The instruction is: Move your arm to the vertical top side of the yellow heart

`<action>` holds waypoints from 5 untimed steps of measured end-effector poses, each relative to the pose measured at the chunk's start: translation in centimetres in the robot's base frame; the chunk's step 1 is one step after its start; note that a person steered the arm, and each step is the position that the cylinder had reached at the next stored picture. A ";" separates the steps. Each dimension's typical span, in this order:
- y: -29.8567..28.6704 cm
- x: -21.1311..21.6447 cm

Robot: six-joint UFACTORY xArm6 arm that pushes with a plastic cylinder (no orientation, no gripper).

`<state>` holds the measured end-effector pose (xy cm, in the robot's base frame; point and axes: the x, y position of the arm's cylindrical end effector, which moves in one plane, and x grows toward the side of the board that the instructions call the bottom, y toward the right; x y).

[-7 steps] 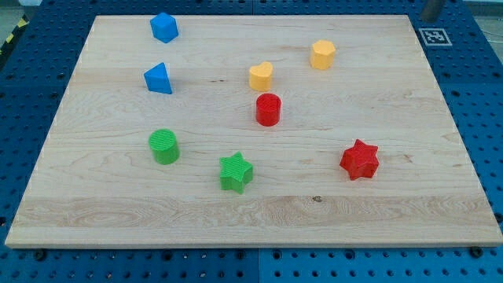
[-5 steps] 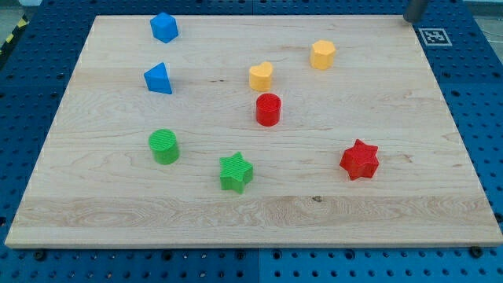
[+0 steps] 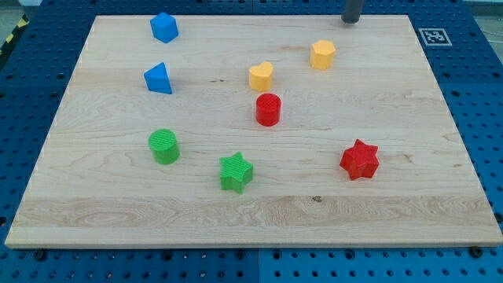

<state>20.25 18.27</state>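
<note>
The yellow heart lies on the wooden board, a little above the board's middle. My tip is at the view's top edge, over the board's top rim. It is well up and to the right of the yellow heart, and just above and right of the yellow hexagonal block. It touches no block.
A red cylinder stands just below the heart. A blue block and a blue triangle-like block are at the upper left. A green cylinder, a green star and a red star lie lower down. A marker tag is at the top right.
My tip has moved left along the view's top edge, from the board's top right corner to above the yellow hexagonal block. No block has moved.
</note>
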 end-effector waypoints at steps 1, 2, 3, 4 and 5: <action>-0.9 0.0; -3.3 -0.3; -5.9 -0.5; -10.0 -0.5; -14.3 -0.5</action>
